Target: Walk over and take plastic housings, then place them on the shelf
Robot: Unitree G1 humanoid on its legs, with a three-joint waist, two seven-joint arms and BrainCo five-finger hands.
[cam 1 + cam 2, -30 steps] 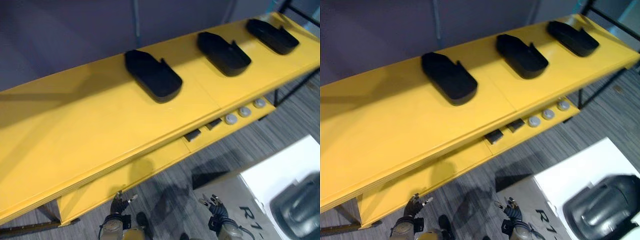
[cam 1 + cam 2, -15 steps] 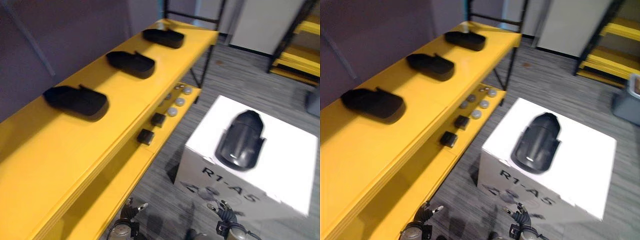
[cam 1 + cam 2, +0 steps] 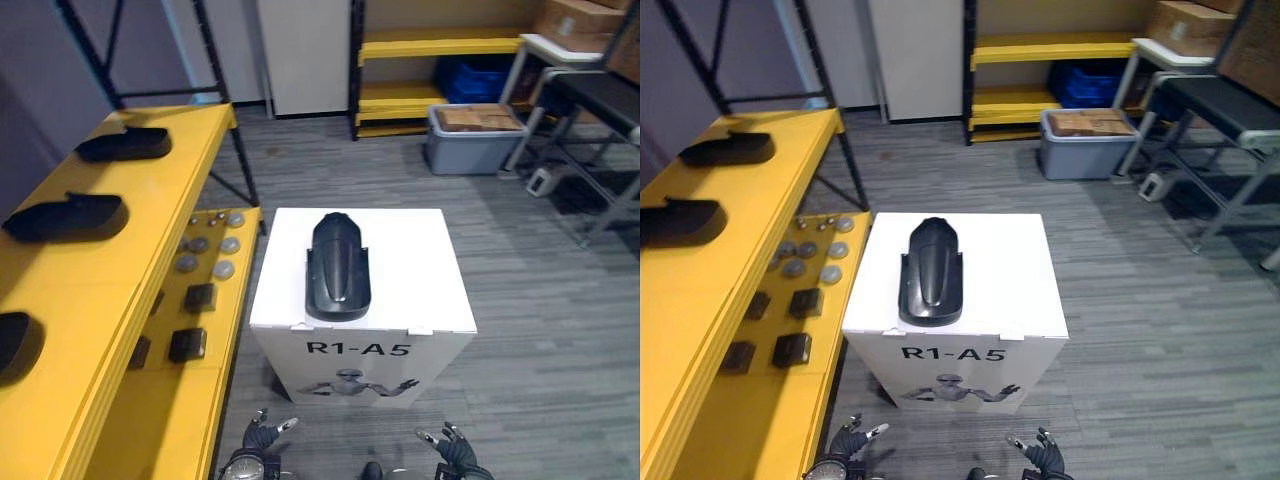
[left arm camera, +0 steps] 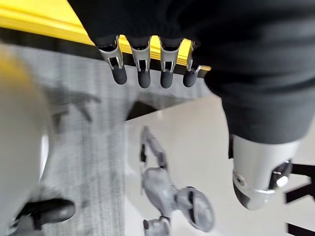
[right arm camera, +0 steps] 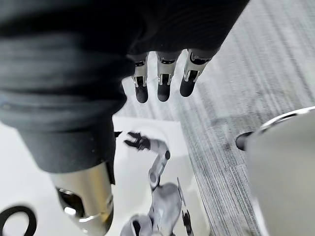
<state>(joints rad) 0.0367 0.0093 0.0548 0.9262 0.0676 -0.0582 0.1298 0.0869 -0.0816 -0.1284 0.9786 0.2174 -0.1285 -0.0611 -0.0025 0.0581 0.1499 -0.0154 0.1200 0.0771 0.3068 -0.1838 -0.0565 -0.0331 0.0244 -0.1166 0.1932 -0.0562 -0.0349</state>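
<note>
Counting the plastic housings in the left eye view gives four. One housing (image 3: 337,265) lies on top of a white box (image 3: 410,270) at the centre. Three more housings (image 3: 65,217) sit in a row on the top board of the yellow shelf (image 3: 90,300), from 10 o'clock down to 8 o'clock, the nearest cut off by the frame edge. On the shelf's lower tier (image 3: 170,420) lie four dark blocks (image 3: 187,344) and a cluster of small grey discs (image 3: 222,268), roughly six, too small to count surely. One grey bin (image 3: 470,155) stands on the floor at 2 o'clock.

The housing on the box is black and glossy, long and narrow. Its rounded nose points to 12 o'clock and its wider end to 6 o'clock, near the box's front edge. It lies apart from both hands.

The left hand (image 3: 262,437) hangs low at 7 o'clock and the right hand (image 3: 452,447) at 5 o'clock, both in front of the box. In the wrist views each hand's fingers (image 4: 140,73) are straight and relaxed, with nothing held or touched.
</note>
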